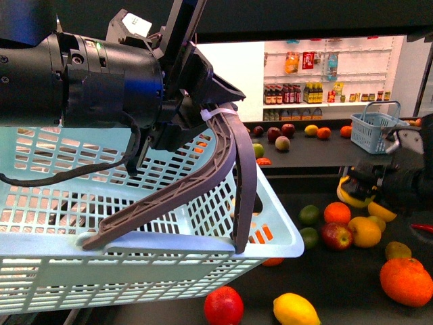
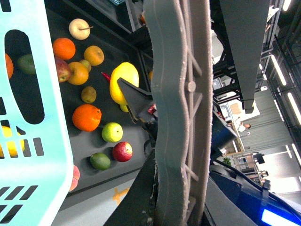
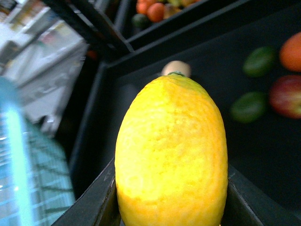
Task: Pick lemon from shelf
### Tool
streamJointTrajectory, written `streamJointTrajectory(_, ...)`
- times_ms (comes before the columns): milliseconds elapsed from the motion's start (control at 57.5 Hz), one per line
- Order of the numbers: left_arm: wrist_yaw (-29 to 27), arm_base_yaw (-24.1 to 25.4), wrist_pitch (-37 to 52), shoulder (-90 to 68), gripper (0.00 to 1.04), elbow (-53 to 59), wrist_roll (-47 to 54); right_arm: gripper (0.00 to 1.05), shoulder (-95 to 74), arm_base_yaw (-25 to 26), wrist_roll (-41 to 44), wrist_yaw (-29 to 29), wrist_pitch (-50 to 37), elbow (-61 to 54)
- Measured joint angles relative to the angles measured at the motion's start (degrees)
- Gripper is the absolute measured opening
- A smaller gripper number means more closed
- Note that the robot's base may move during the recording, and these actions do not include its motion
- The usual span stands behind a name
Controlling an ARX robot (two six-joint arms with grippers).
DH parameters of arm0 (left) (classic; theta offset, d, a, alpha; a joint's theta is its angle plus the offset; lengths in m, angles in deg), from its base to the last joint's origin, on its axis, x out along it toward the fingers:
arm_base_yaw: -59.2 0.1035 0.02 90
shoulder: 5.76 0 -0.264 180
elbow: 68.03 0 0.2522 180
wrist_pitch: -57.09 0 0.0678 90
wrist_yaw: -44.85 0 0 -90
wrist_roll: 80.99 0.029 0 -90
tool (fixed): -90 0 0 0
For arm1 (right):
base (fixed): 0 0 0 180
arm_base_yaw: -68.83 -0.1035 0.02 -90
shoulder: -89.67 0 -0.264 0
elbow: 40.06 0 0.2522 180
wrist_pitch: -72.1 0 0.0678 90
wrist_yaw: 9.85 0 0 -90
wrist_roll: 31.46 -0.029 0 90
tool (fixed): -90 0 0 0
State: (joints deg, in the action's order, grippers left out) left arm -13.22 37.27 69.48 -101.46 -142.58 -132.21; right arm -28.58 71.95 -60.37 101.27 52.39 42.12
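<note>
**A:** Left side first. What is the left gripper (image 1: 203, 114) doing?

**B:** It is clamped shut round the grey handle (image 1: 226, 176) of the pale-blue basket (image 1: 135, 271). The basket hangs mouth-up in front of the shelf (image 1: 331, 281). My reading is that it is parked there as the drop point, near the fruit. The arm enters from the upper left, with the forearm roughly level and the wrist rolled so the handle arches beneath it.

**A:** Middle of the frame?

**B:** A second lemon (image 1: 295, 310) lies loose on the lower tray beside a red apple (image 1: 223, 306). Neither gripper is near it.

**A:** And the right?

**B:** The right gripper (image 1: 365, 184) has the lemon (image 3: 171, 150). The jaws are parted only to the fruit's width and press on both flanks. The lemon's long axis runs along the fingers, and its stem nub points away from the wrist (a sensible grip, since an oval would likely roll out if it were pinched end to end).

**A:** Where is the lemon relative to the shelf?

**B:** It is at the right of the front view, over the dark tray, near an orange (image 1: 337, 212) and a yellow fruit (image 1: 365, 231). In the wrist view the limes (image 3: 258, 61) are blurred behind it. I judge it clear of the tray, though the underside is hidden. The arm reaches in low from the right edge.
</note>
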Motion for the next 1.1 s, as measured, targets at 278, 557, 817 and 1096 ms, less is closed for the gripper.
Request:
streamJointTrajectory(278,0.0,0.0,0.0,0.0,0.11,0.0,0.0,0.45,3.6,-5.6,-9.0,11.0,-5.7,-4.5)
streamJointTrajectory(557,0.0,0.0,0.0,0.0,0.11,0.0,0.0,0.45,4.2,-9.1,-9.3,13.2,-7.1,-7.2)
streamJointTrajectory(817,0.0,0.0,0.0,0.0,0.11,0.0,0.0,0.45,5.1,-13.0,-5.6,13.4,-7.7,-9.8)
streamJointTrajectory(1096,0.0,0.0,0.0,0.0,0.11,0.0,0.0,0.75,5.1,-14.3,-1.6,13.2,-9.2,-11.3)
